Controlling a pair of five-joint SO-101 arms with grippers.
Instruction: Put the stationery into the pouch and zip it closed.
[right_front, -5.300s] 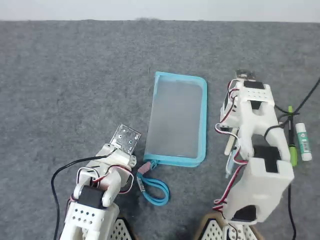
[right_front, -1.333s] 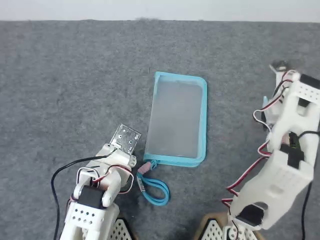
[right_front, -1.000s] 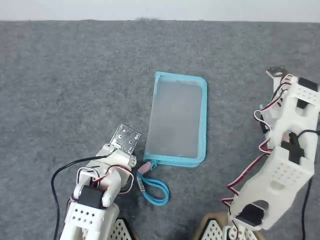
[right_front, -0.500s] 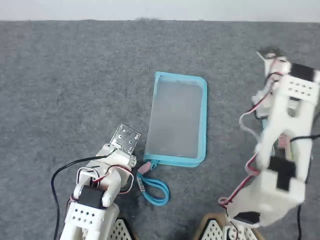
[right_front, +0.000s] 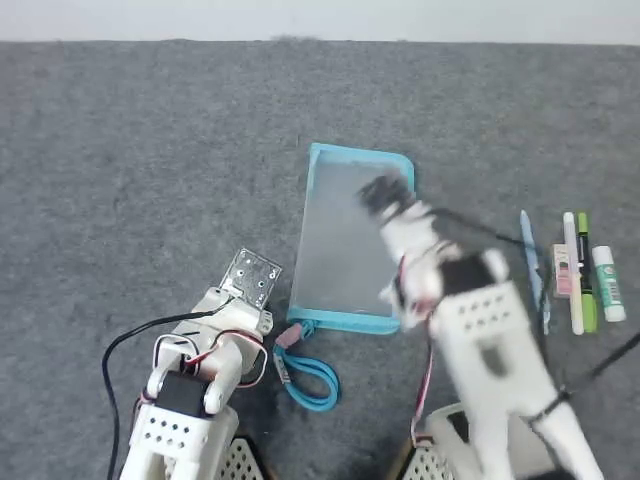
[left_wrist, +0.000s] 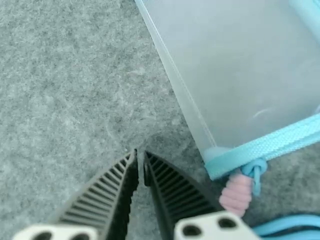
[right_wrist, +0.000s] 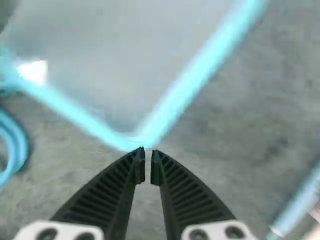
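Pouch: translucent blue-trimmed zip pouch (right_front: 350, 240), flat on grey table (right_front: 150, 150).
Stationery: row of pens and glue stick (right_front: 575, 270), right of pouch.
Left gripper (left_wrist: 140, 160): jaws together beside pink zip pull (left_wrist: 236, 192).
Right gripper (right_wrist: 146, 155): jaws together over pouch corner.
Next: open zip fully before loading.

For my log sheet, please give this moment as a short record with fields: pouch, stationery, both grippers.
pouch: flat on the grey mat, pink zip pull at one near corner
stationery: pens and a glue stick in a row on the mat, beside the pouch, outside it
left gripper: shut, empty, beside the zip pull
right gripper: shut, empty, above a pouch corner
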